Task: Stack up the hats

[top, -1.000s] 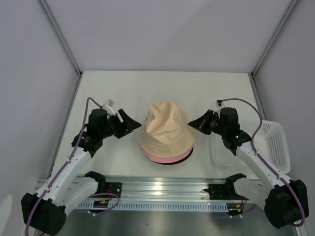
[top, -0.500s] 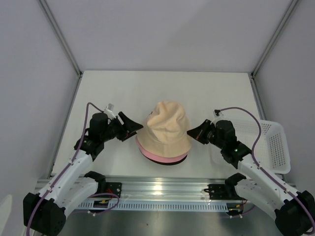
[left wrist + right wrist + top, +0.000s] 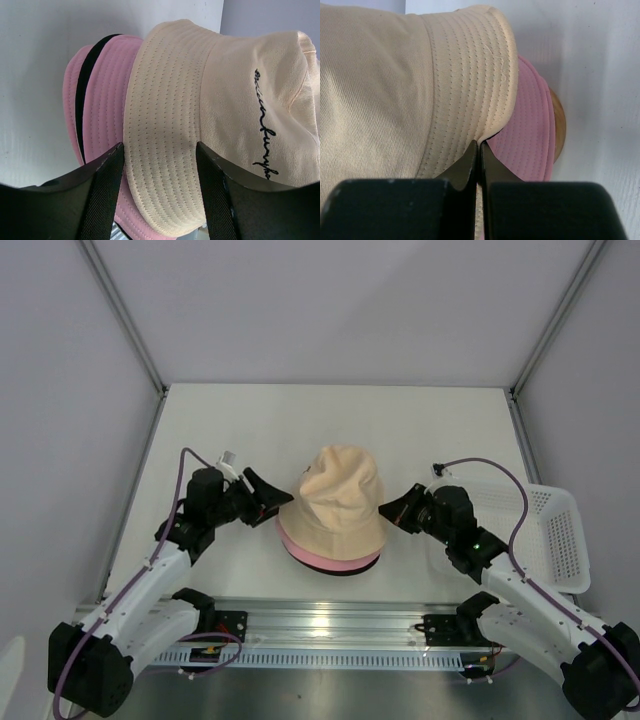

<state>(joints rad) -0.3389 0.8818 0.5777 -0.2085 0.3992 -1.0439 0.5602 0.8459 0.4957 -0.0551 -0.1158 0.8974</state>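
The beige hat (image 3: 338, 502) sits on top of the pink hat (image 3: 332, 561), with the black hat (image 3: 89, 80) showing only as a thin edge beneath. In the left wrist view the beige hat (image 3: 210, 115) shows dark stitched script, above the pink hat's brim (image 3: 102, 115). My left gripper (image 3: 281, 501) is open, its jaws either side of the beige brim's left edge (image 3: 159, 165). My right gripper (image 3: 385, 510) is shut on the beige brim's right edge (image 3: 479, 141). The pink brim (image 3: 527, 130) lies just below it.
A white perforated basket (image 3: 555, 530) sits at the right table edge beside my right arm. A wooden stand's rim (image 3: 559, 125) shows under the pink brim. The metal rail (image 3: 320, 625) runs along the near edge.
Both arms have moved only slightly, the right one nearer the front. Little has changed in the last half second.
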